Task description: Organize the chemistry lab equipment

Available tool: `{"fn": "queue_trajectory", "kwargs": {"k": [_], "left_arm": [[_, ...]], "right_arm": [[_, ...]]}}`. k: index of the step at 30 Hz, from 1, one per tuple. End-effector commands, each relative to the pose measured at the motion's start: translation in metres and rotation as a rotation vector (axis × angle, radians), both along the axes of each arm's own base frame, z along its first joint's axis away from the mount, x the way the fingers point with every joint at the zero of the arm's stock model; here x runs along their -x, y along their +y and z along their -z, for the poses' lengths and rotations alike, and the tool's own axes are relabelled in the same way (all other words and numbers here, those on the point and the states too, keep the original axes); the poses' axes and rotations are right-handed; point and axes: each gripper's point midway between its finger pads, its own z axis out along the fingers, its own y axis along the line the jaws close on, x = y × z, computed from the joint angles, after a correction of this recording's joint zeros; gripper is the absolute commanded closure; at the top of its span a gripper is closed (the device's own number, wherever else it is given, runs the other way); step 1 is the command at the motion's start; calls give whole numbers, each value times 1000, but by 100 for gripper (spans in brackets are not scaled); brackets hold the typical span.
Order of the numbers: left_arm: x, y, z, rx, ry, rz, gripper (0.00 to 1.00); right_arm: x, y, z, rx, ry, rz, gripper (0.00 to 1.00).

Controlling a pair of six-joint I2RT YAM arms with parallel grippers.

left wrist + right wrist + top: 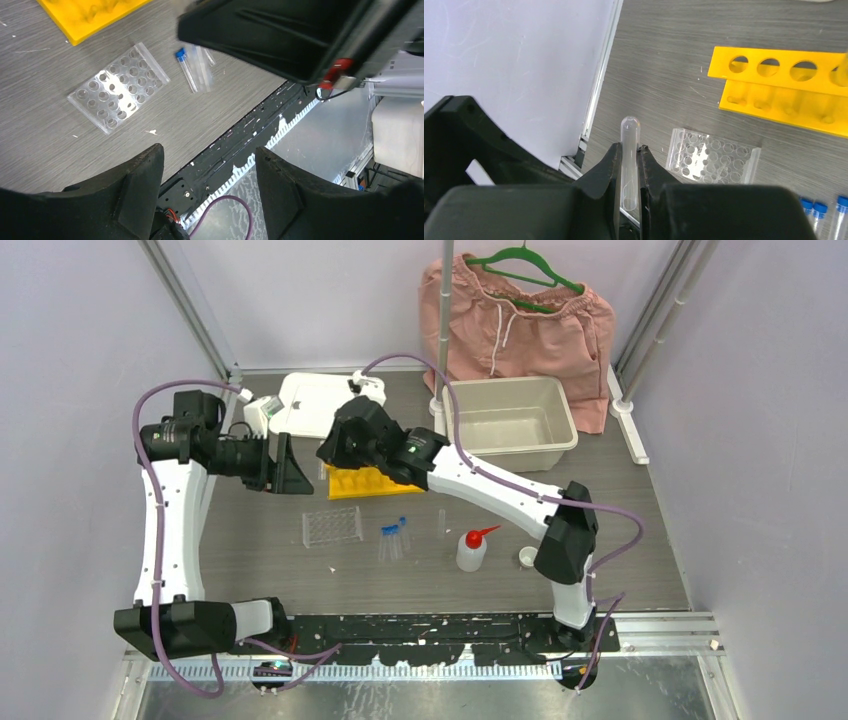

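My right gripper (628, 150) is shut on a clear glass tube (629, 135), its rounded end pointing past the fingertips; it hovers above the left end of the yellow rack (368, 481) (789, 90). The clear rack (332, 526) (117, 87) (711, 162) lies flat in front of the yellow one. Blue-capped tubes (392, 538) (187, 70) lie to its right. A single clear tube (441, 523), the white squeeze bottle with red nozzle (471, 549) and a tiny white cup (527, 557) lie further right. My left gripper (292, 468) (209, 155) is open and empty, raised left of the yellow rack.
A beige tub (512, 420) stands at the back right, its white lid (312, 403) at the back centre. Pink shorts (520, 315) hang on a green hanger behind. A metal pole (443, 330) rises by the tub.
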Motion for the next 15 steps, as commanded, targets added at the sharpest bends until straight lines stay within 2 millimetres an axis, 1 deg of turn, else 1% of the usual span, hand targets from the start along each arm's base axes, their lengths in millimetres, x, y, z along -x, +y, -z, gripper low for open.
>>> {"fn": "queue_trajectory", "kwargs": {"k": [1, 6, 12, 15], "left_arm": [[6, -8, -7, 59, -12, 18, 34], [0, -7, -3, 62, -2, 1, 41], [-9, -1, 6, 33, 11, -29, 51], [-10, 0, 6, 24, 8, -37, 54]], "right_arm": [[6, 27, -35, -153, -15, -54, 94], [14, 35, -41, -202, -8, -80, 94], [23, 39, -42, -252, 31, -111, 94], [27, 40, -43, -263, 38, -125, 94]]}}
